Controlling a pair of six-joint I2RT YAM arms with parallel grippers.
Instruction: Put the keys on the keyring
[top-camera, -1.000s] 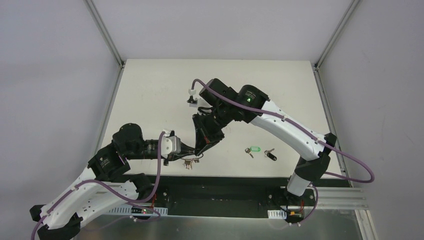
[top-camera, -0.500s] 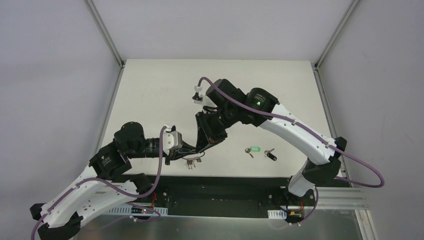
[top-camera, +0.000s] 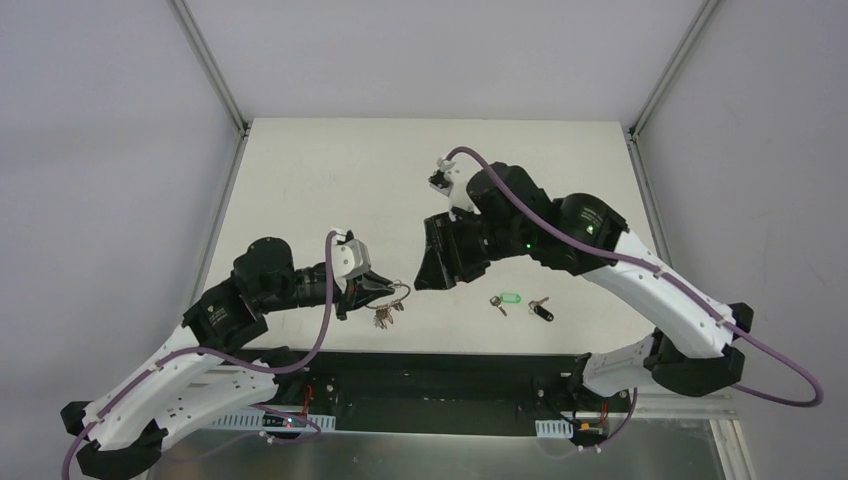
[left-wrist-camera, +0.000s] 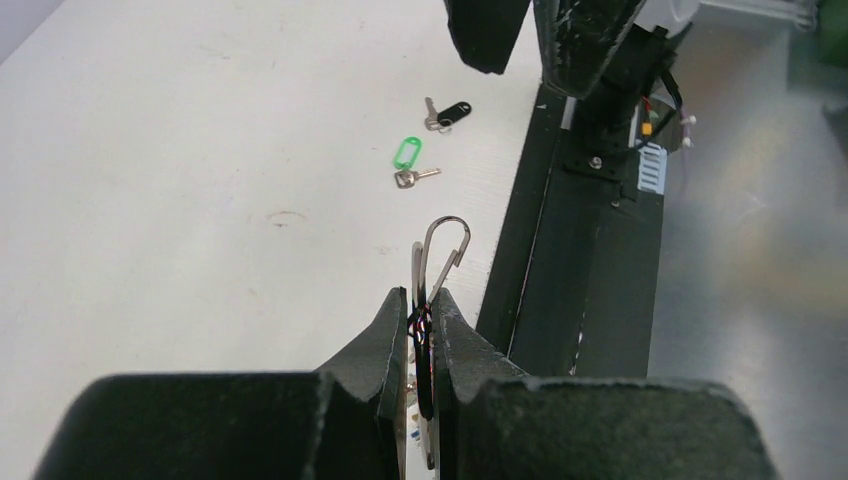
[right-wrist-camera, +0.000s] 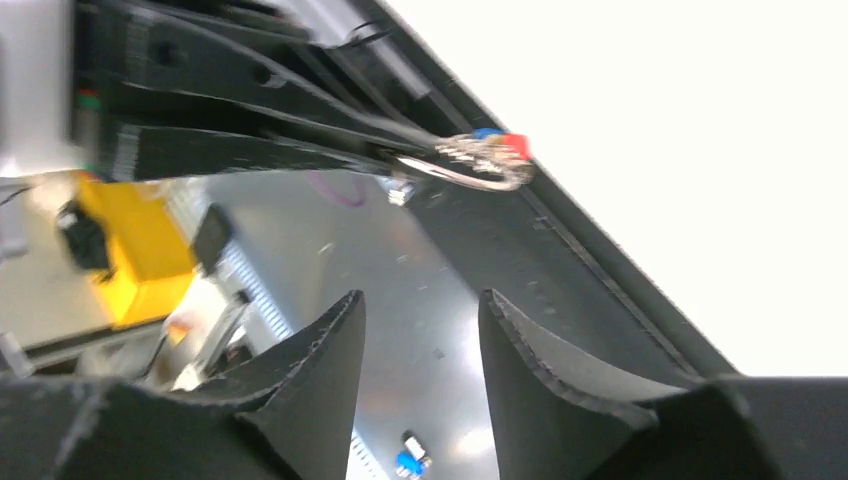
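Observation:
My left gripper (top-camera: 388, 293) is shut on the metal keyring (top-camera: 398, 295) and holds it high above the table, with other keys hanging below it (top-camera: 382, 318). In the left wrist view the ring (left-wrist-camera: 440, 250) sticks out past the gripper's tips (left-wrist-camera: 422, 305). My right gripper (top-camera: 425, 282) is open and empty, just right of the ring, and sees the ring (right-wrist-camera: 480, 165) ahead of its jaws (right-wrist-camera: 420, 305). The green-headed key (top-camera: 507, 299) and the black-headed key (top-camera: 541, 310) lie on the table right of both grippers. They also show in the left wrist view, green (left-wrist-camera: 407, 155) and black (left-wrist-camera: 452, 112).
The table's near edge with its black rail (top-camera: 450, 360) runs just below the keys. A metal frame post (top-camera: 210, 70) stands at the back left and another (top-camera: 665, 70) at the back right.
My right gripper has drawn back to the right, away from the keyring. My left gripper has moved slightly toward the back of the table with the ring still in it.

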